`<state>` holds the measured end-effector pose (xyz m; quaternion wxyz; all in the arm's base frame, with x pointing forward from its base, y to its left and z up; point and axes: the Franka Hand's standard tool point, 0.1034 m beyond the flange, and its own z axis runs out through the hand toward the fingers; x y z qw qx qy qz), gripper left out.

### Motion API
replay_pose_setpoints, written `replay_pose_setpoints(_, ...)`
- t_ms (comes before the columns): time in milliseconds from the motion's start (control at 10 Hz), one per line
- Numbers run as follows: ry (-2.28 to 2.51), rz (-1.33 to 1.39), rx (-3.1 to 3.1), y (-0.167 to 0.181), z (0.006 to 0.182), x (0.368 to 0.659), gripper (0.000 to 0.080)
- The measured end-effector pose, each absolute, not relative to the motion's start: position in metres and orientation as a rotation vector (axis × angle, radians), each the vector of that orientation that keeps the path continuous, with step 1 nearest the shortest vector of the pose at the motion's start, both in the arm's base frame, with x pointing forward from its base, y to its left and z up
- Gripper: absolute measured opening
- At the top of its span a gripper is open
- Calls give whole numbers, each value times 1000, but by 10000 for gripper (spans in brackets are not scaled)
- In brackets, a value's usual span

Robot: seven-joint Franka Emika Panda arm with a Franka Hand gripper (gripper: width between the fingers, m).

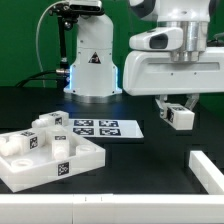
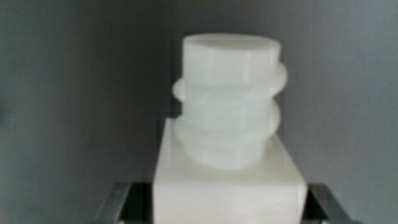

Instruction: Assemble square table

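The gripper [image 1: 178,106] hangs in the air well off to the exterior view's right of the square panel [image 1: 30,168]. It is clamped on one stubby leg [image 2: 228,110]. In the wrist view the leg's blocky end sits between the two fingers [image 2: 125,200] and its ribbed, rounded end points away from the hand. So the jaws are narrow, closed around that leg, and nothing under it touches the black table [image 1: 140,160].

The panel itself lies flat near the exterior view's left. Several other legs [image 1: 60,152] lie on their sides on it and behind it, their black-and-white tags showing. From where I stand I count about three, and none is screwed into a corner socket yet.

The marker board [image 1: 95,128] lies just beyond the panel, between it and the carried leg. A long white bar [image 1: 215,170] sits farther from the panel than the gripper does.

My reading is that the job is at an early stage. The leg in hand looks like the first one to go in, and it has to be carried over to the panel, lined up with a free socket and turned home.
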<state>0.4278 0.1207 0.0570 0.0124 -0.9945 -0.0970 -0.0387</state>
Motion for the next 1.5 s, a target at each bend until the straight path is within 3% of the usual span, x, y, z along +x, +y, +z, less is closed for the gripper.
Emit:
replay_pose_setpoints(100,-269,-107,-3096,120,42,403,282)
replay_pose_setpoints(300,-271,-106,-3085,135,17,387,282)
replay_pose_setpoints(1300,-209,-131,-3088,122,7,384,301)
replay_pose_setpoints(1400,-211,-131,-3088,122,7,384,505)
replay_pose_setpoints(1500,-213,-131,-3088,122,7,384,604)
